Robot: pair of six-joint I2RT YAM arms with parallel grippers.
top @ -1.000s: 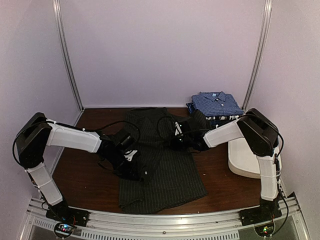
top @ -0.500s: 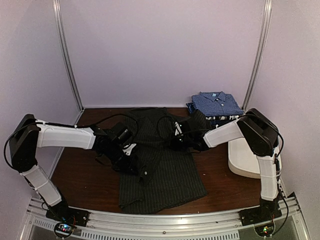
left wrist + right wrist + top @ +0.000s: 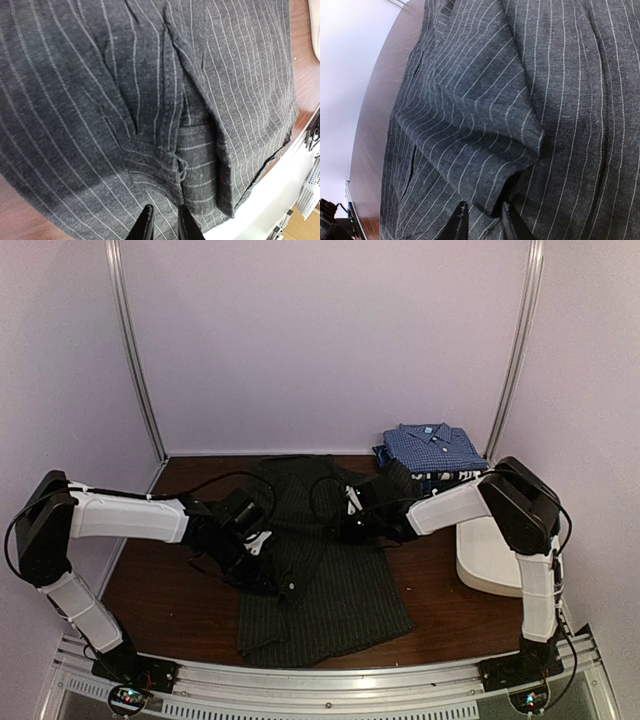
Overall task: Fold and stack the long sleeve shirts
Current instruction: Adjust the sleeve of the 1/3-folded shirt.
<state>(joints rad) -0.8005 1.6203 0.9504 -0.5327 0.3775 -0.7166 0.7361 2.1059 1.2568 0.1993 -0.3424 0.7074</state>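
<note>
The charcoal pinstriped shirt (image 3: pixel 335 585) is lying mid-table, its long axis running away from me. I'm hovering the left gripper (image 3: pixel 164 226) over its left side and the right gripper (image 3: pixel 481 222) at its right fold, both jaws slightly parted and gripping nothing.

We count two arms, the white-shelled, black-jointed left arm (image 3: pixel 130 517) and its twin right arm (image 3: pixel 450 505), thin black cables (image 3: pixel 232 480) looping alongside (fingers (image 3: pixel 145 227) black, tapered).
</note>
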